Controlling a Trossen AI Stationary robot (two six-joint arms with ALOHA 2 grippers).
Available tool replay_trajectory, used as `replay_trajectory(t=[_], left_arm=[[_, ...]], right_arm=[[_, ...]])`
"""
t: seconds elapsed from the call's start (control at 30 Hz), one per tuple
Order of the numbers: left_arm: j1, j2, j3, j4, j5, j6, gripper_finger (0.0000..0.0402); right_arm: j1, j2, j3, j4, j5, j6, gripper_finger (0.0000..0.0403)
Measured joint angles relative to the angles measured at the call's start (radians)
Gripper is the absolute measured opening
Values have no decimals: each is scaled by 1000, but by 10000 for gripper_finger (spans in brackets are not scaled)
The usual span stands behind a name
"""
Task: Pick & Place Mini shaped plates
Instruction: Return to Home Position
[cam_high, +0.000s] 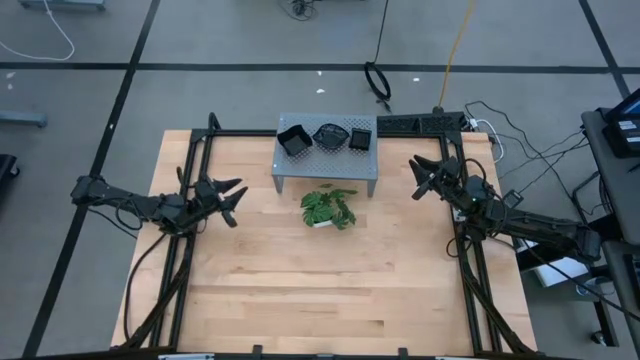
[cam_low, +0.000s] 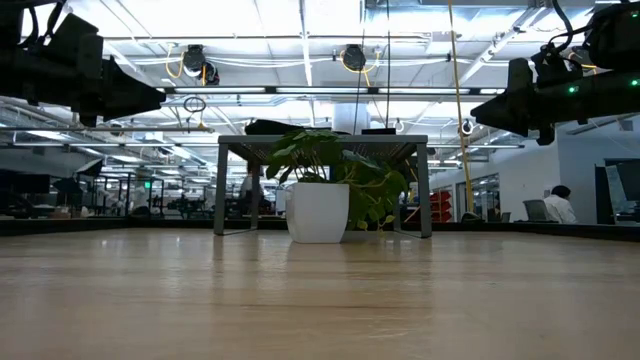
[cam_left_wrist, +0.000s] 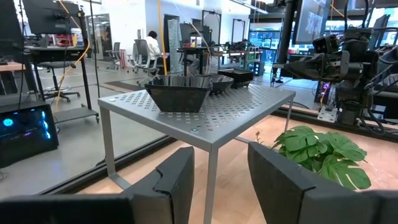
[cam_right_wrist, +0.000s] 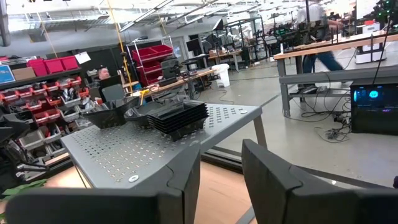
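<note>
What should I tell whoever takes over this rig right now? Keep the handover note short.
Left pincer: open, empty, above the table's left side, pointing at the stand.
Right pincer: open, empty, above the right side, also pointing at the stand.
Plates: three stacks on the grey perforated stand: deep square stack, wavy stack, flat square stack.
Done: no loose plates show on the table; only the plant stands there.
Left: probably just parking both arms.
</note>
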Motion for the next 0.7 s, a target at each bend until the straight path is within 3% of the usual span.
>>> replay_trajectory(t=[0.7], left_arm=[[0,0,0,0,0,0,152]], right_arm=[[0,0,0,0,0,0,105]])
